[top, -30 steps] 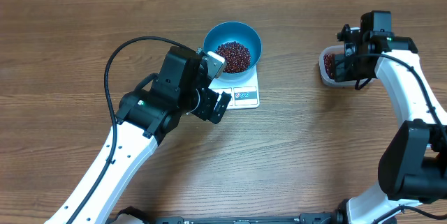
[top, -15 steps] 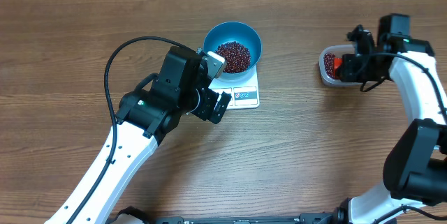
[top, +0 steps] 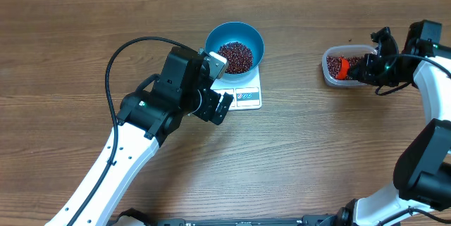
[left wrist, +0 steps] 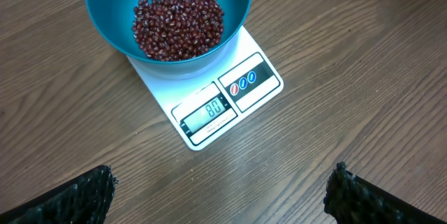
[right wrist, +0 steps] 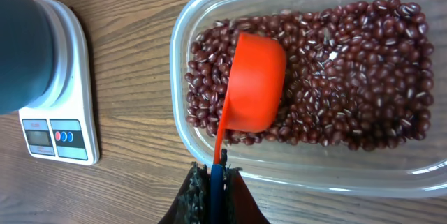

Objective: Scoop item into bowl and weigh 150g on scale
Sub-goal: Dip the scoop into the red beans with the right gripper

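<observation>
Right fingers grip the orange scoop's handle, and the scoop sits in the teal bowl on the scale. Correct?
No: the right wrist view shows the scoop in the clear tub of beans, not the bowl. The rest holds.

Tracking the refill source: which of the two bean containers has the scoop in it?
The clear plastic tub, not the teal bowl on the scale: the orange-red scoop sits in its beans, handle pinched by the right gripper.

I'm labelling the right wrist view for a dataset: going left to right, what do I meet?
bowl → scale → tub. The scoop sits inside the tub, so it gets no separate place.
</observation>
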Action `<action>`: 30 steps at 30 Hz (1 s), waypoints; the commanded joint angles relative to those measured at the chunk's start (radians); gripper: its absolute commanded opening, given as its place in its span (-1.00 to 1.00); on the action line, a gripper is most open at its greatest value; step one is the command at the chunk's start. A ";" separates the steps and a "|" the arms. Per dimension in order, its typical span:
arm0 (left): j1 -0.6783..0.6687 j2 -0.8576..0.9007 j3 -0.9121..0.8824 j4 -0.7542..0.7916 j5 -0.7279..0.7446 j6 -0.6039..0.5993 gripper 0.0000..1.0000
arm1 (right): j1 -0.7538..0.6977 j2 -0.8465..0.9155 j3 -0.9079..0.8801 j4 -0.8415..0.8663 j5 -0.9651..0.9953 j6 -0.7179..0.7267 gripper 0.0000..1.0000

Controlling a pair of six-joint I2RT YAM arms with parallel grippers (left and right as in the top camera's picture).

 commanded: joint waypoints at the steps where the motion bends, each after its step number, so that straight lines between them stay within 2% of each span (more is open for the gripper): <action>1: 0.004 -0.008 0.002 0.001 0.010 0.019 0.99 | -0.019 0.007 -0.026 0.017 -0.046 0.000 -0.93; 6: 0.004 -0.008 0.002 0.001 0.010 0.019 0.99 | -0.039 0.007 -0.043 0.022 -0.047 0.004 -0.93; 16: 0.004 -0.008 0.002 0.001 0.010 0.019 0.99 | -0.147 0.007 -0.043 0.029 -0.177 0.026 -0.93; 30: 0.004 -0.008 0.002 0.001 0.010 0.019 0.99 | -0.274 0.007 -0.042 -0.001 -0.441 0.020 -0.93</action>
